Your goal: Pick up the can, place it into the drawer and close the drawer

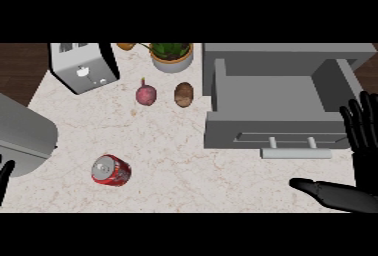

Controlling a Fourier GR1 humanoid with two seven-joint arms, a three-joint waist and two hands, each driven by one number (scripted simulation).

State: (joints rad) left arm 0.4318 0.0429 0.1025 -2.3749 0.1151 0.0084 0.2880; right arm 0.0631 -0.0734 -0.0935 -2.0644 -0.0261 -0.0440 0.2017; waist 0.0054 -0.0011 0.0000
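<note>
Right hand [363, 131] at the view's right edge, just beside the drawer: open, fingers straight and a little spread, pointing up, thumb stretched out to the left, nothing held. Probably resting there, and well placed for pushing the drawer front later.

Next to it the drawer [269, 92], already pulled out toward the robot, inside bare and grey, ready to take something from above. Handle [295, 153] on the near side, so to be closed by a push away from the body.

Further left, well apart from this hand, the can [111, 170]: red, standing upright on the counter [184, 165], touched by nothing. Not yet picked up; judged as the very start of the task. Likely to tip if nudged, so better taken round its body.

Left hand [4, 174] only as a dark sliver at the left edge, nearer to the can; impossible to tell whether open or closed.

At the far side, out of the path from can to drawer: toaster [83, 67], potted plant [171, 55], a purple vegetable [146, 94] and a brown one [184, 94].
</note>
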